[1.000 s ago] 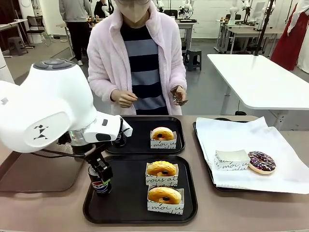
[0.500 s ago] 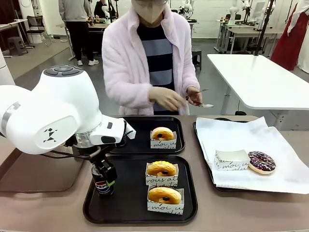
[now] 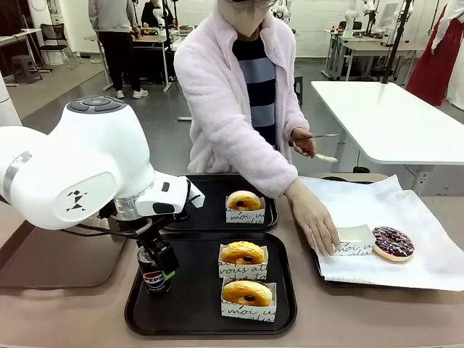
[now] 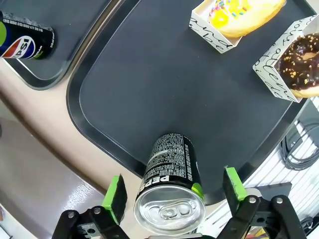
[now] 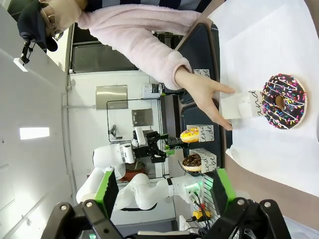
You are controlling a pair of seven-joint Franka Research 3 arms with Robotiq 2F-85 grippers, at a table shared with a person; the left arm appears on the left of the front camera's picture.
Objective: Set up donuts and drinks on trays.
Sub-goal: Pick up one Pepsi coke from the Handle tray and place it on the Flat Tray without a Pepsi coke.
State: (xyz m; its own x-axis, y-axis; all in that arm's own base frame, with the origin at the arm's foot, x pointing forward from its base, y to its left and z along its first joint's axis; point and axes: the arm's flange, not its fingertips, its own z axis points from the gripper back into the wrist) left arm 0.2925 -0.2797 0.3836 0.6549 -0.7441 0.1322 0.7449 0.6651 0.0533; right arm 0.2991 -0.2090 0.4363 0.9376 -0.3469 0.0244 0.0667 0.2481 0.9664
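L tool (image 4: pixel 174 191) is standing released, pads either side of the Pepsi can (image 3: pixel 153 274), which is sitting upright at near tray's (image 3: pixel 210 319) left edge. Lift straight up w/o clipping it.

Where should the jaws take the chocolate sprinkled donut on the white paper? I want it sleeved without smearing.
Grip the chocolate donut across its plain outer rim, coming straight down from above. It lies flat on the white paper with icing upward, so side contact spares the topping. The person's hand holds the empty sleeve beside it.
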